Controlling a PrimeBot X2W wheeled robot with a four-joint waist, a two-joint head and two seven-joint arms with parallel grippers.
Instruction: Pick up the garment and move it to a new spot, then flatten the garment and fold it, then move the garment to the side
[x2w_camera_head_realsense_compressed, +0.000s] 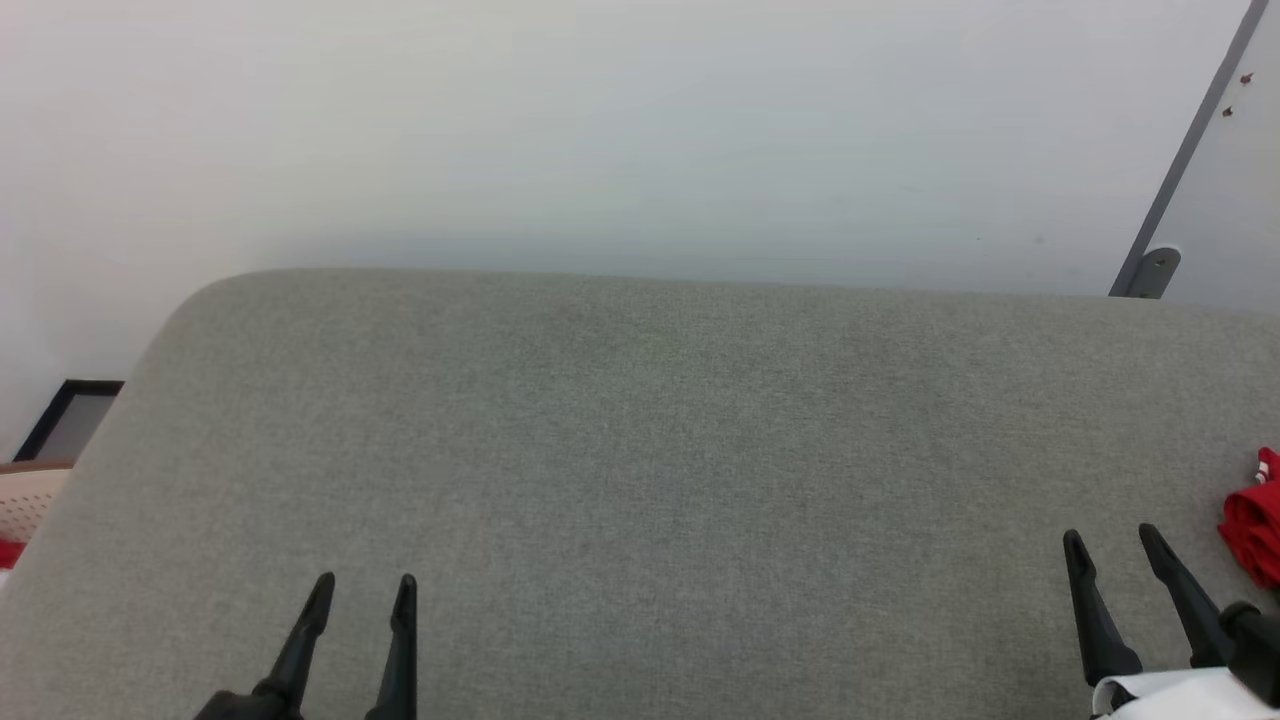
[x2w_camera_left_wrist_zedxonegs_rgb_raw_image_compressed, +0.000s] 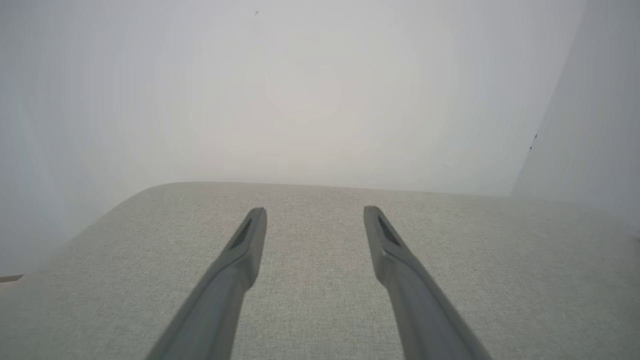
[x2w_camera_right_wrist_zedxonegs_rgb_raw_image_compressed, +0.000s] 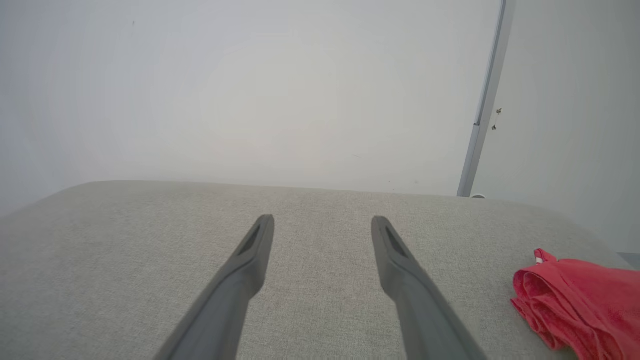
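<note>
Garment (x2w_camera_head_realsense_compressed: 1255, 530) lies bunched at right edge, print hidden; left gripper (x2w_camera_head_realsense_compressed: 365, 580) and right gripper (x2w_camera_head_realsense_compressed: 1110, 534) hold fingers apart, empty.

Grey fabric cushion (x2w_camera_head_realsense_compressed: 640, 450), white wall (x2w_camera_head_realsense_compressed: 600, 130) behind — grey strip (x2w_camera_head_realsense_compressed: 1183, 150) at right

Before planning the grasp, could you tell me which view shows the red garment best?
The right wrist view: the garment lies bunched on the grey cushion, much of it in frame. The head view catches a red sliver at its right border; the left wrist view faces cushion and wall.
</note>
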